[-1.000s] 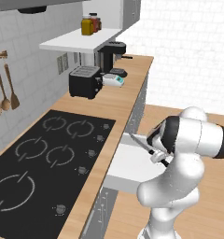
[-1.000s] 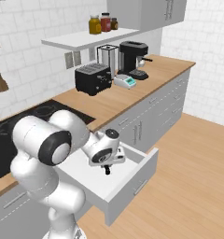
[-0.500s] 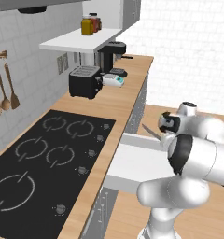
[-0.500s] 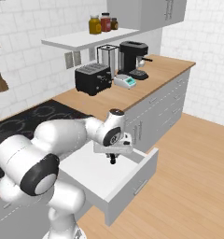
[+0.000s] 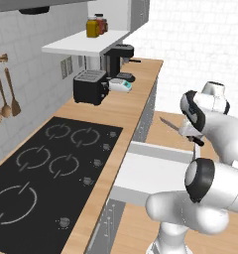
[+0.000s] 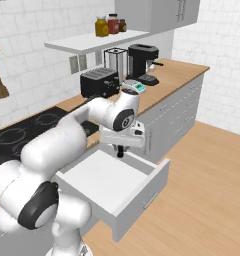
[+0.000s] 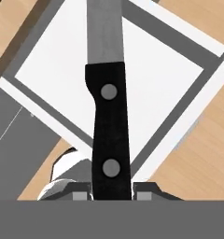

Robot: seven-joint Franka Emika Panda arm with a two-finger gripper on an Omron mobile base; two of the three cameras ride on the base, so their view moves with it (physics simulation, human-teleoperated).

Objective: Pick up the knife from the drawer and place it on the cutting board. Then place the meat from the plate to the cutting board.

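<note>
— Above the open drawer [image 6: 114, 187], what did your gripper [image 7: 111, 192] have?
— You had its jaws clenched on the knife [image 7: 109, 107] by the black handle, blade pointing away over the white drawer floor.

A long wooden counter [image 5: 122, 106] runs along the tiled wall — a black induction hob [image 5: 41, 168] is set into its near end. Further back stand a black toaster [image 5: 90, 87], a small white scale [image 5: 120, 85] and a black coffee machine [image 5: 118, 58].
</note>
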